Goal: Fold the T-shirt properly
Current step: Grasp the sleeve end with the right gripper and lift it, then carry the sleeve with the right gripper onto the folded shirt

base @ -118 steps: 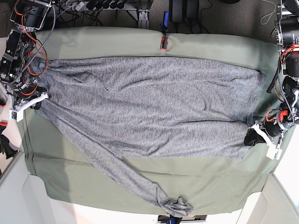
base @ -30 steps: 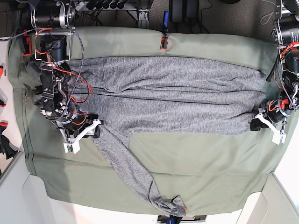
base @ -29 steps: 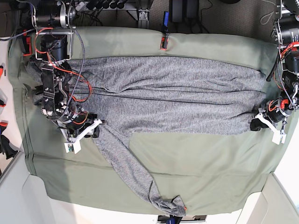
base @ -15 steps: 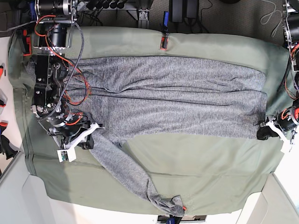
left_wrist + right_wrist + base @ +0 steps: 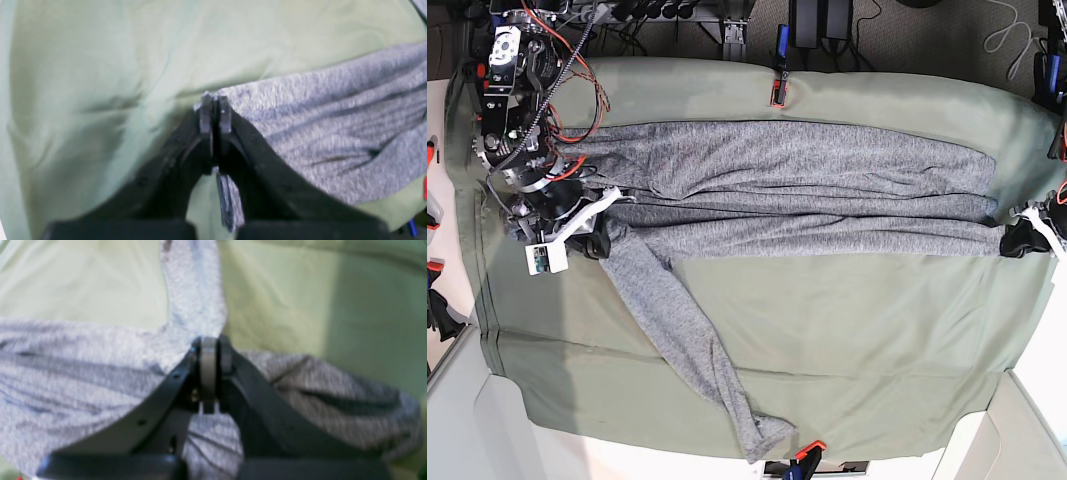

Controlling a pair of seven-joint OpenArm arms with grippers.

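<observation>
The heather-grey T-shirt (image 5: 807, 190) lies stretched in a long, narrow, wrinkled band across the table. One sleeve (image 5: 697, 350) trails toward the near edge. My right gripper (image 5: 599, 236) at the band's left end is shut on the fabric where that sleeve meets the body. The right wrist view shows the pinch, with the right gripper (image 5: 211, 350) shut on the T-shirt (image 5: 83, 373). At the band's right end, my left gripper (image 5: 1015, 240) is shut on the shirt's corner. The left wrist view shows the left gripper (image 5: 215, 108) closed on the edge of the T-shirt (image 5: 333, 133).
A sage-green cloth (image 5: 857, 350) covers the table. A red-and-blue clamp (image 5: 778, 80) holds it at the far edge, and another clamp (image 5: 804, 455) at the near edge. Cables and stands crowd the far side.
The right gripper has shut on the shirt. Both grippers dipped toward the near edge, then moved toward the far edge and outward, which pulled the near hem up and narrowed the band. The sleeve dragged along.
</observation>
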